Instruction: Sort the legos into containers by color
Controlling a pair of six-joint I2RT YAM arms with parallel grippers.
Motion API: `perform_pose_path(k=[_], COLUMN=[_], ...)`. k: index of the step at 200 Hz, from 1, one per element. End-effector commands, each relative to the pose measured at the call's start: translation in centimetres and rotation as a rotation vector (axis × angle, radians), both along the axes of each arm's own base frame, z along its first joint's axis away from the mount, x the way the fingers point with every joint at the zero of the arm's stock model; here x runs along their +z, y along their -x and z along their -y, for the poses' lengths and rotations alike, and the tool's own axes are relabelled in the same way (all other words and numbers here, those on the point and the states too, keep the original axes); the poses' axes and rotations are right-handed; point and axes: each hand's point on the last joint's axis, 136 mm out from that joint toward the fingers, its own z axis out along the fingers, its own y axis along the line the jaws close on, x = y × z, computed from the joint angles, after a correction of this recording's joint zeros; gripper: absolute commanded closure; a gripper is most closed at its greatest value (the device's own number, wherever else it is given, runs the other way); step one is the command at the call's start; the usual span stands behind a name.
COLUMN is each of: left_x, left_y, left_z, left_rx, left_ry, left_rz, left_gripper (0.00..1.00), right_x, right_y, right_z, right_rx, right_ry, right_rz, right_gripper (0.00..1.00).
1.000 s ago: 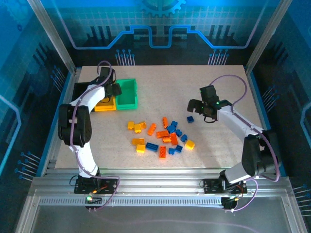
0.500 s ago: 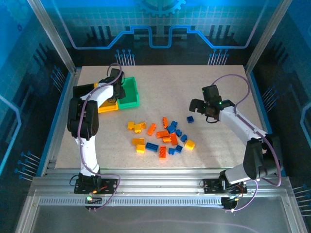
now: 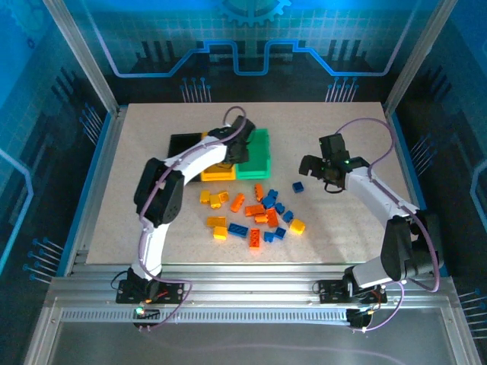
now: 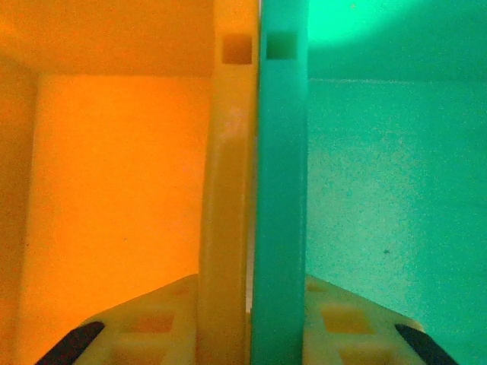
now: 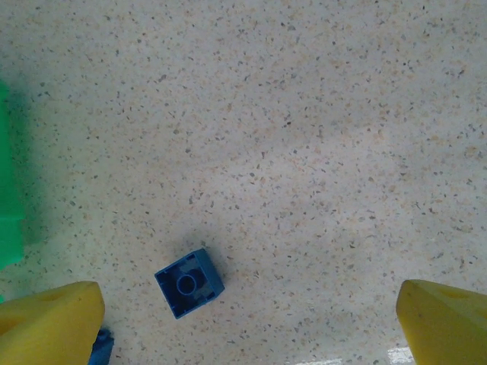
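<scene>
Now yellow bin (image 4: 114, 190) and green bin (image 4: 396, 190), wall against wall.

White arms (image 3: 365, 186) with black joints (image 3: 156, 199) carry purple cables (image 3: 364, 120); left tool (image 4: 247, 338) and right tool (image 5: 243, 319) have yellow fingers (image 5: 53, 319).

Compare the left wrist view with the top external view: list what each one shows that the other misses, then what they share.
Left wrist view: close up, square slots in the rims, and the left tool shut on the touching walls of the yellow bin and green bin, one finger inside each. Top external view: the black bin, the scattered legos, and the open right tool. Shared: the yellow and green bins side by side with the left tool at them.
</scene>
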Motion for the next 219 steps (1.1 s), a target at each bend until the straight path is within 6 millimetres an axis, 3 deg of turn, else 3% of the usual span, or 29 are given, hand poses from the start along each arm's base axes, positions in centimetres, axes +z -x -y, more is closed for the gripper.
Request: perform_pose_path(k=[1, 27, 64, 88, 110, 118, 130, 147, 176, 196, 215, 219], left_x=[-0.3, -0.1, -1.1, -1.2, 0.0, 0.8, 2.3, 5.7, 11.8, 16.4, 18.1, 18.6], left_y=[0.0, 0.0, 0.4, 0.5, 0.4, 0.3, 0.3, 0.4, 1.5, 3.5, 6.3, 7.0], left_z=[1.8, 5.1, 7.1, 8.4, 9.7, 10.1, 10.6, 10.9, 10.5, 8.9, 6.6, 5.9], left_rx=[0.076, 0.047, 0.073, 0.064, 0.039, 0.031, 0.018, 0.000, -0.040, -0.069, -0.095, -0.097], left_ry=[0.035, 0.026, 0.025, 0.068, 0.107, 0.124, 0.155, 0.211, 0.319, 0.375, 0.389, 0.396], left_rz=[-0.030, -0.015, -0.025, -0.013, 0.019, 0.037, 0.066, 0.134, 0.256, 0.350, 0.401, 0.416], left_gripper=[1.00, 1.00, 1.00, 0.70, 0.48, 0.40, 0.21, 0.01, 0.01, 0.01, 0.01, 0.01], right_x=[-0.1, -0.2, -0.3, -0.5, -0.4, -0.3, -0.3, -0.6, -1.2, -1.9, -2.2, -3.2], right_y=[1.1, 1.8, 2.3, 2.4, 2.6, 2.6, 2.6, 2.9, 3.5, 4.3, 4.5, 5.1], right_z=[0.8, 1.3, 1.6, 1.4, 1.3, 1.2, 1.1, 0.9, 0.3, -0.6, -1.9, -2.0], right_rx=[-0.026, -0.032, -0.039, -0.032, -0.029, -0.028, -0.028, -0.016, 0.017, 0.070, 0.122, 0.134], right_ry=[-0.012, -0.016, -0.036, -0.046, -0.055, -0.060, -0.066, -0.073, -0.063, -0.049, -0.042, -0.038], right_rz=[-0.012, -0.015, -0.013, -0.020, -0.020, -0.017, -0.020, -0.042, -0.064, -0.076, -0.079, -0.103], right_gripper=[0.00, 0.00, 0.00, 0.00, 0.00, 0.00, 0.00, 0.00, 0.02, 0.07, 0.12, 0.13])
